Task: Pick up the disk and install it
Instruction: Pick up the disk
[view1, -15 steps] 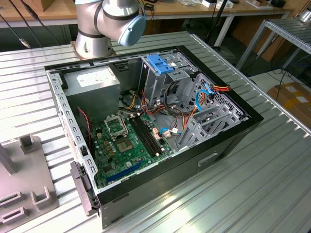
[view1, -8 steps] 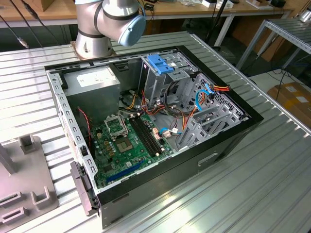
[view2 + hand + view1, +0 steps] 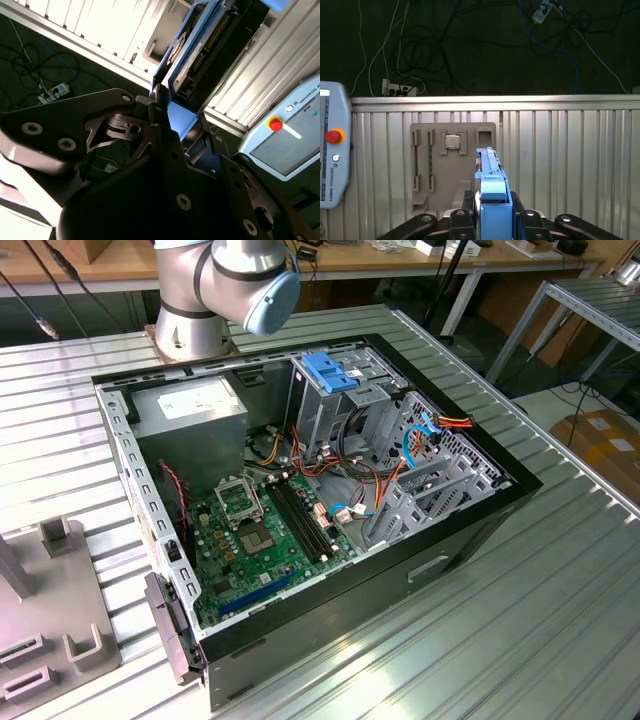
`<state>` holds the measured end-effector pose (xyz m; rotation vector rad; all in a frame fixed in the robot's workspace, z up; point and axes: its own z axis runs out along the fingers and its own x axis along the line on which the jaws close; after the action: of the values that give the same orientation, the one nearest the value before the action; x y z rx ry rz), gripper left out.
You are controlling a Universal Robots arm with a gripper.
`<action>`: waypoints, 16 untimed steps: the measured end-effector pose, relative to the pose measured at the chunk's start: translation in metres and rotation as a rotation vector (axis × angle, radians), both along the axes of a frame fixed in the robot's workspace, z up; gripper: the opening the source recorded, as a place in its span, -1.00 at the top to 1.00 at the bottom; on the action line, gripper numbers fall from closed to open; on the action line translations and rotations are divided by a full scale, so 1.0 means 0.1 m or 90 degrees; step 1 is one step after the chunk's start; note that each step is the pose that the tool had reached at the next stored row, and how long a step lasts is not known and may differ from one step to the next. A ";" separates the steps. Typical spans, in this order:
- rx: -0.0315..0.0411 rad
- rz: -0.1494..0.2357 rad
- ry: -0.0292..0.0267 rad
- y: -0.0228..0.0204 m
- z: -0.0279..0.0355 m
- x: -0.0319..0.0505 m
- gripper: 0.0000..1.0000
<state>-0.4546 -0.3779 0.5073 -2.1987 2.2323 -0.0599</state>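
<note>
Disk (image 3: 212, 42) clamped by its blue end in the gripper (image 3: 178, 119), away from the case.

Exterior view: open computer case (image 3: 455, 540), with a drive cage (image 3: 322, 410) inside it and loose cables (image 3: 380, 485) just beside the cage. Second wrist view: gripper clenched on the blue end, with the disk body jutting well past it. First wrist view: disk edge-on between the fingers (image 3: 468, 206), grey parts tray (image 3: 427, 150) beyond. Risk: held by one plastic end only, the disk may tilt, then snag on the cage or cables.

Computer case (image 3: 440, 560) lies open on tabletop (image 3: 540, 640); arm base (image 3: 190, 335) behind it, fixture plate (image 3: 60, 620) at the exterior view's left. In the first wrist view, disk (image 3: 493, 197) sits gripped in tool (image 3: 493, 209).
</note>
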 end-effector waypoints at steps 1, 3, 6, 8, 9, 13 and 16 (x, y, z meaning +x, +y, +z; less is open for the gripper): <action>0.0000 0.000 0.0001 0.000 0.001 0.017 0.26; 0.0000 0.000 0.0000 0.000 0.000 0.080 0.26; 0.0000 0.000 0.0000 0.000 0.000 0.207 0.26; 0.0000 0.000 0.0001 0.000 0.000 0.283 0.26; 0.0000 0.000 0.0001 0.000 0.001 0.318 0.26; 0.0000 0.000 0.0000 0.000 0.000 0.529 0.26; 0.0000 0.000 0.0001 0.000 0.001 0.763 0.26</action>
<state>-0.3782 -0.3778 0.5073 -2.1988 2.2325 -0.0598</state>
